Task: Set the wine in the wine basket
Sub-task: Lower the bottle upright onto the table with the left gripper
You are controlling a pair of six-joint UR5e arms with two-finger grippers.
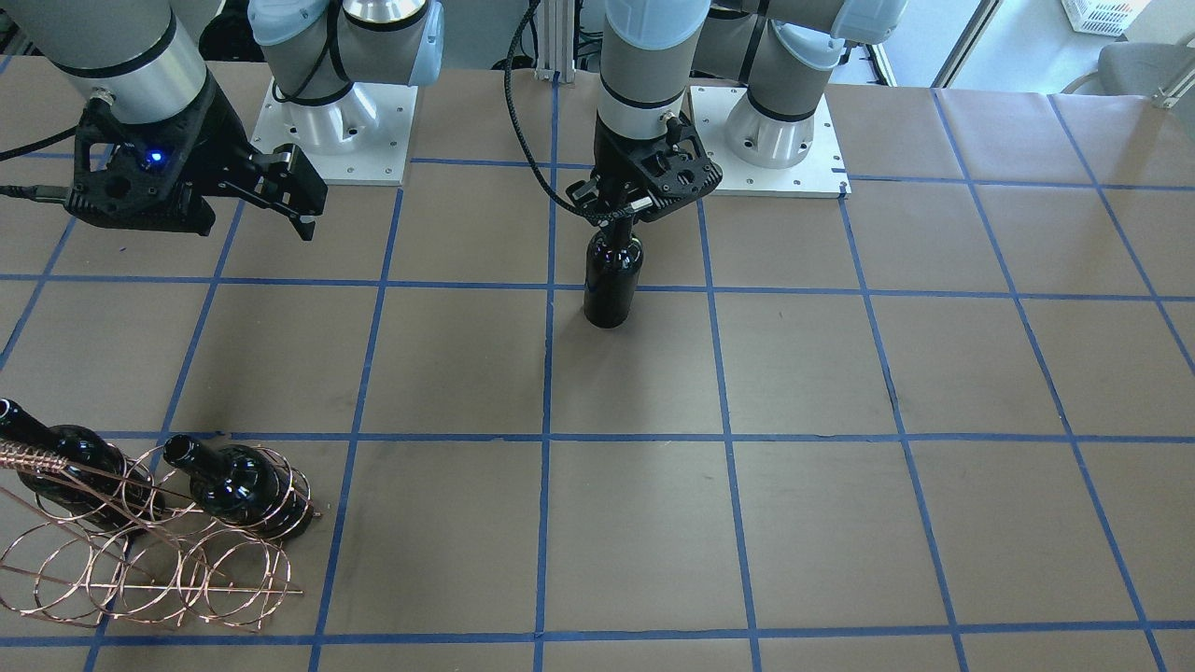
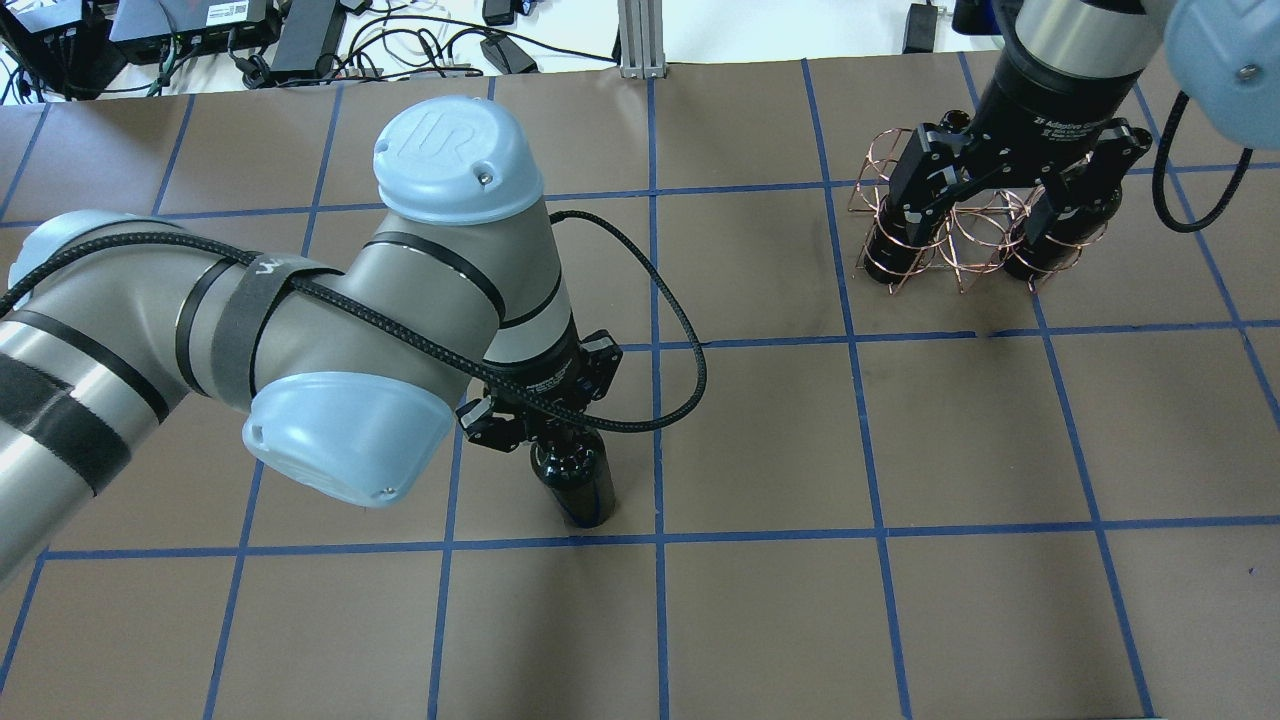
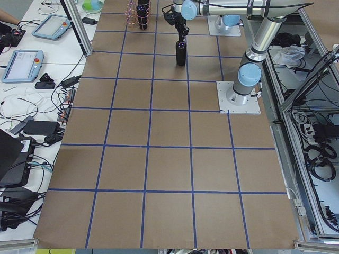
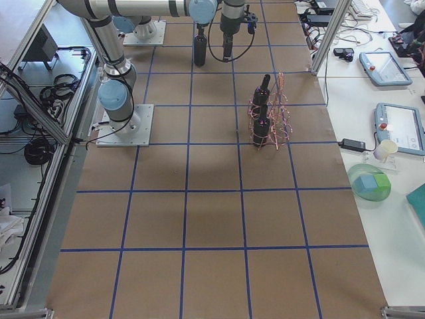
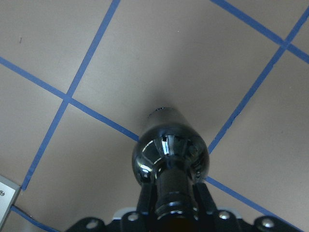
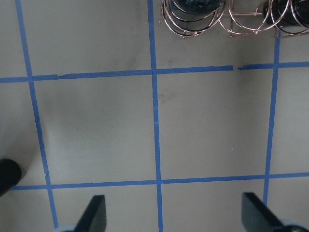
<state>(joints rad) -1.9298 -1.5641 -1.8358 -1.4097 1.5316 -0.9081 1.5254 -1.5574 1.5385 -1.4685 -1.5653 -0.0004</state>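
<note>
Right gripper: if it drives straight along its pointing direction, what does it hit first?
Right gripper most likely meets bare table first, in the taped square short of the wine basket. Its fingers are open, nothing between them; height unclear.

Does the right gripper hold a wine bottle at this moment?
No: the right gripper is empty, its jaws wide open with nothing between them.

The wine (image 1: 613,280) is a glossy, near-black, unlabelled bottle, upright; its narrow neck is clamped between the jaws of the left gripper (image 1: 611,217), its body straight below them. The wine basket (image 1: 149,560) is copper wire rings with a twisted handle; it stands well apart from the right gripper (image 6: 176,212), beyond its spread jaws; two like bottles (image 1: 238,485) sit in its rings.
</note>
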